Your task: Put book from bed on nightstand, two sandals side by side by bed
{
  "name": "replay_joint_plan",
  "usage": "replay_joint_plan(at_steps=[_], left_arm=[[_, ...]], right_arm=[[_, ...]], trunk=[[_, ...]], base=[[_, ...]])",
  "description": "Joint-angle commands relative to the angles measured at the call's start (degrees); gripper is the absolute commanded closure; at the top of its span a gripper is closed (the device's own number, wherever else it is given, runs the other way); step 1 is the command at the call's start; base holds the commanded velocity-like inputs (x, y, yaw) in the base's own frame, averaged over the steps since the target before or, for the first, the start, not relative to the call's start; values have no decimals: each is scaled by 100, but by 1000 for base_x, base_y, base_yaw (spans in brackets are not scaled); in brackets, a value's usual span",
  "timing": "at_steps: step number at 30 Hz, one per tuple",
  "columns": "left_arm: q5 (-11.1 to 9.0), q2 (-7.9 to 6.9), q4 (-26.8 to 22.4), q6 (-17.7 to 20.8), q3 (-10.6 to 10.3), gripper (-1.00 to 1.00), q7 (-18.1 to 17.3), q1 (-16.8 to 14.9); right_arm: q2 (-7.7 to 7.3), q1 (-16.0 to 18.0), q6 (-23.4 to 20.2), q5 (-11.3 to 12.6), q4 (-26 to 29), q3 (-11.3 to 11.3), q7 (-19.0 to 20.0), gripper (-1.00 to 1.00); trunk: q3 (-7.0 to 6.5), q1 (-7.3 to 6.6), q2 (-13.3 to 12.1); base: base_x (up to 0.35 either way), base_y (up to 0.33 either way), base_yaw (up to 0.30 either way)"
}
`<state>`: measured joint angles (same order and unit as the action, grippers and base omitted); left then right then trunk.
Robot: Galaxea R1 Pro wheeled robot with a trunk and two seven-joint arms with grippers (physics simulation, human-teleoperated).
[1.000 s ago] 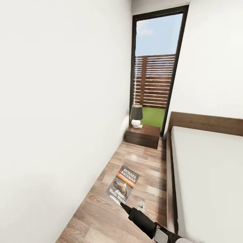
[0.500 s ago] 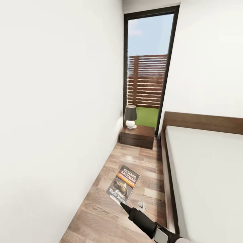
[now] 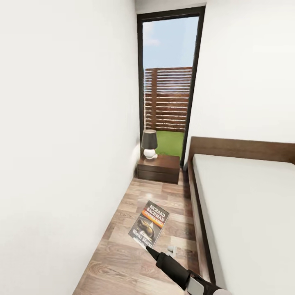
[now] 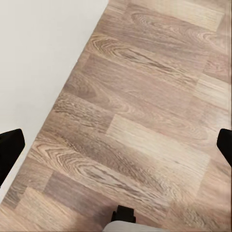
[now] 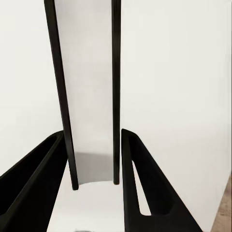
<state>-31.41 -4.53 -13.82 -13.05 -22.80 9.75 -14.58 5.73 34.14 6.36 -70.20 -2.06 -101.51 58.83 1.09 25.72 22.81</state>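
The small dark paperback book (image 3: 149,224) with orange and white lettering is pinched edge-on by the right gripper (image 5: 94,159) (black fingers clamped on it), above the wood-plank floor (image 3: 123,254) beside the pale grey, dark-framed bed (image 3: 246,213); beyond it stands a dark brown nightstand (image 3: 159,169). The left gripper (image 4: 116,145) is spread wide.
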Motion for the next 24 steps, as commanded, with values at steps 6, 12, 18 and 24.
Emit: replay_joint_plan(at_steps=[6, 12, 18, 24], left_arm=[[-32, 4, -7, -13, -52, -100, 36, -1], [-32, 39, -7, -13, -50, -100, 36, -3], [-32, 52, -7, -13, -51, -100, 36, -3], [-32, 56, -7, -13, -51, -100, 36, -3]], right_arm=[[4, 4, 59, -49, 1, 17, -3, 100], [3, 4, 59, -47, 2, 29, -3, 100], [6, 4, 60, -47, 3, 39, -8, 100], [7, 3, 61, -47, 4, 42, -11, 100]], trunk=[[-2, 7, 11], [-14, 7, 11], [-21, 7, 11], [-22, 7, 11]], base=[[234, -5, -264], [86, 5, -273], [72, 106, -169], [31, 118, -43]])
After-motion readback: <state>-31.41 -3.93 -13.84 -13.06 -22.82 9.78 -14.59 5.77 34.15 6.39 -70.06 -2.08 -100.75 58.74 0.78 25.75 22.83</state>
